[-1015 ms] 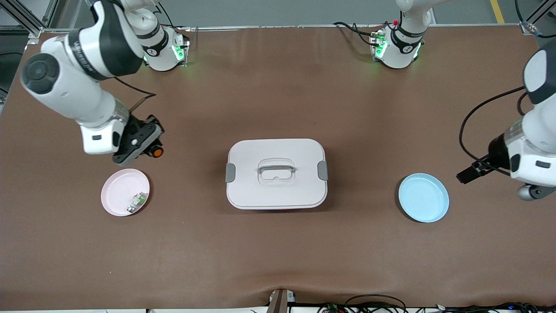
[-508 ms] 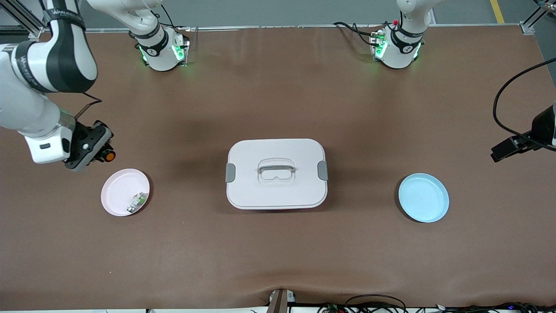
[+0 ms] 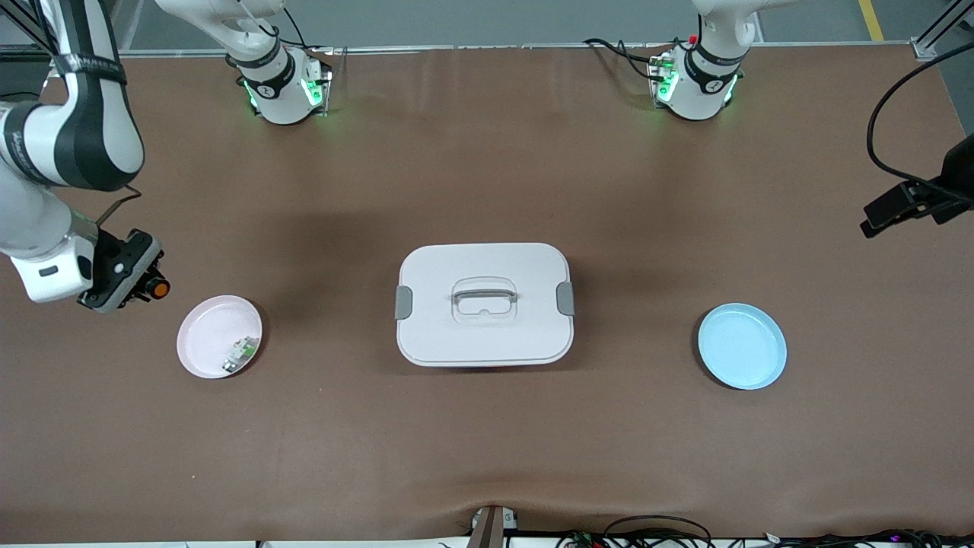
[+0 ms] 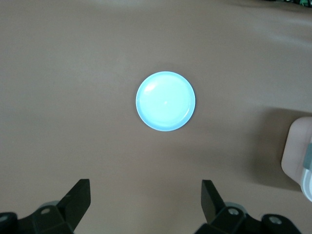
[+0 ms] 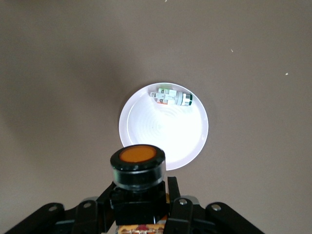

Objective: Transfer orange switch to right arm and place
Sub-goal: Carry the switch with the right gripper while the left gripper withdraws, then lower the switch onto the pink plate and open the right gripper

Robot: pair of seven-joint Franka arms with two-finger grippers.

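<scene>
The right gripper (image 3: pixel 144 288) hangs over the counter (image 3: pixel 487 441) toward the right arm's end, its fingers (image 5: pixel 173 187) clamped on the orange switch (image 3: pixel 158 288); the switch's long axis points out from the fingers, orange cap foremost; the pink plate (image 3: pixel 199 342), holding a white-and-green part (image 3: pixel 240 354), lies just beside and nearer the front camera; the left gripper (image 4: pixel 146 202), fingers wide and empty, waits above the blue plate (image 3: pixel 742 346).

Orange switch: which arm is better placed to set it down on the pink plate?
Right. Its hand is already shut on the orange switch, up in the air beside the pink plate. The left hand is open with nothing in it, above the blue plate.
</scene>
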